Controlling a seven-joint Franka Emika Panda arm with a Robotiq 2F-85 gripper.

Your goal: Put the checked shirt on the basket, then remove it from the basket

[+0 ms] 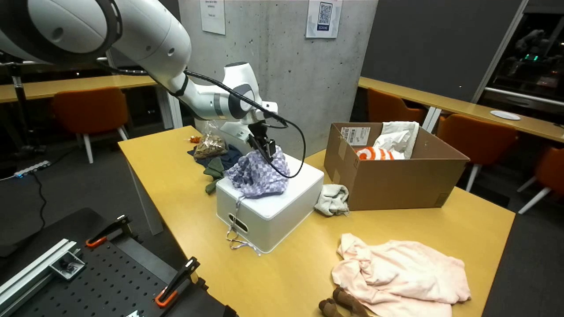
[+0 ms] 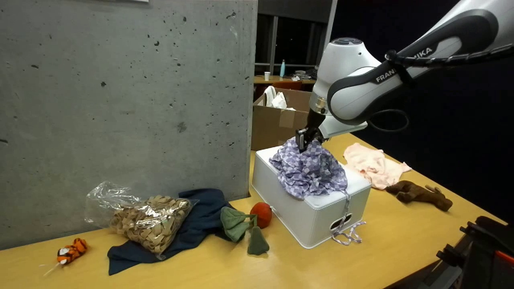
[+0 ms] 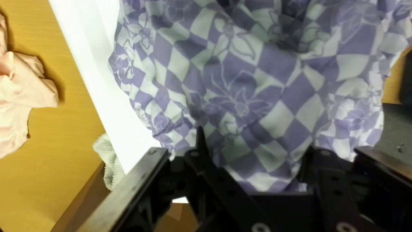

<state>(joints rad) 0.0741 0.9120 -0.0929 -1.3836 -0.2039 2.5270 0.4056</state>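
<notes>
In an exterior view the checked shirt (image 1: 260,174) lies bunched on the white basket (image 1: 288,219), left of the cardboard box (image 1: 396,185); the tool (image 3: 253,143), fingers partly closed, straddles clamped cloth.

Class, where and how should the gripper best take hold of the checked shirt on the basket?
Probably by the raised folds at the top of the shirt, coming from above with the fingers astride them: the cloth is heaped there, giving something to pinch. Its edges lie low against the basket, and the trailing cord looks too thin.
</notes>
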